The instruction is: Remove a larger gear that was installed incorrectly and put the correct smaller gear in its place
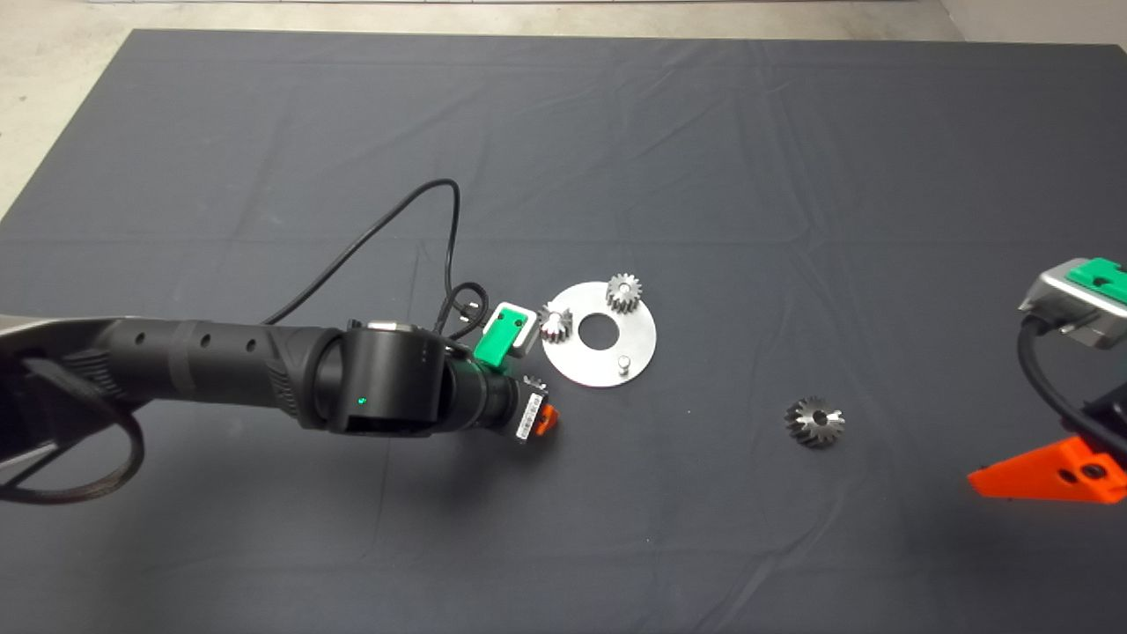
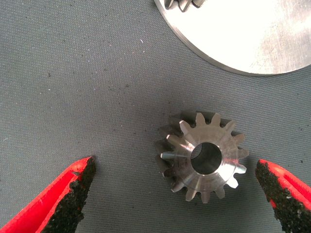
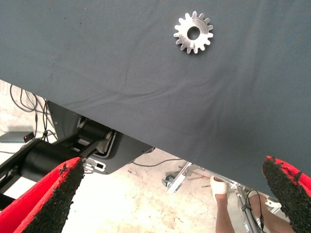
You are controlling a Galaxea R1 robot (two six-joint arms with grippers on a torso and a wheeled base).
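Left wrist view: I see my left gripper [image 2: 175,194] spread wide, straddling the flat-lying smaller gear [image 2: 203,156].

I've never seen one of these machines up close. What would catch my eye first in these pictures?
Probably the left gripper, reaching in over the dark mat, its red fingers open on either side of the smaller gear lying flat beside the round metal plate. That plate carries two more small gears and one bare peg. The larger gear lies alone on the mat, toward the parked right gripper.
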